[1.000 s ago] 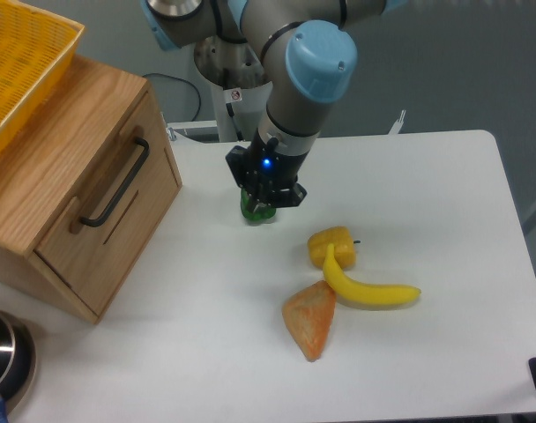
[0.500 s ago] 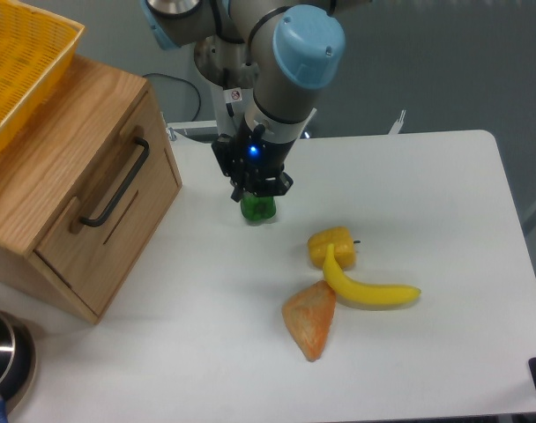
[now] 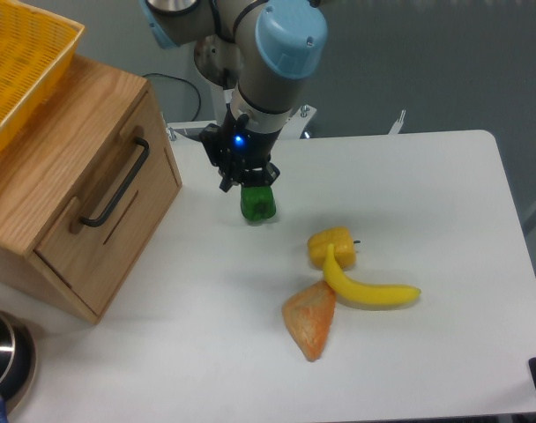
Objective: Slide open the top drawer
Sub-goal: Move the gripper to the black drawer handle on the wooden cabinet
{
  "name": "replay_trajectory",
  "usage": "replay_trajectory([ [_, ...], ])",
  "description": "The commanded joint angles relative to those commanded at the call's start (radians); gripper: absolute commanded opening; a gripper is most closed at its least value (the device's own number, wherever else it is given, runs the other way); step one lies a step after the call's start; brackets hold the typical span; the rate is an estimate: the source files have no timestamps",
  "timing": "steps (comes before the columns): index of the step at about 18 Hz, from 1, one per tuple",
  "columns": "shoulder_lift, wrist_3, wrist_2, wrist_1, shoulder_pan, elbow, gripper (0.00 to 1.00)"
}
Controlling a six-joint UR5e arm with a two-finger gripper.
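Observation:
The top drawer (image 3: 105,203) is a light-oak front panel on the wooden box cabinet at the left, with a long black bar handle (image 3: 118,183). It sits flush with the cabinet front. My gripper (image 3: 241,182) hangs over the table to the right of the cabinet, well apart from the handle, pointing down just above and left of a green object (image 3: 257,204). The fingers are small and dark, and they are shut.
A yellow mesh basket (image 3: 21,62) sits on the cabinet top. A yellow bell pepper, a banana (image 3: 367,289) and an orange wedge (image 3: 309,324) lie on the white table. A metal bowl (image 3: 5,352) is at the bottom left corner.
My gripper has moved left and back, away from over the green object and toward the cabinet. The green object now shows more fully. The drawer has not moved.

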Motion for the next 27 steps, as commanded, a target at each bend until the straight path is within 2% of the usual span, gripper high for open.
replay_trajectory([
  [5, 0.043, -0.026, 0.000, -0.005, -0.040, -0.038, 0.04],
  [8, 0.054, -0.054, -0.002, -0.041, -0.072, -0.046, 0.04],
  [13, 0.055, -0.129, -0.011, -0.038, -0.121, -0.045, 0.05],
  [27, 0.040, -0.192, -0.178, -0.035, -0.118, -0.031, 0.05],
])
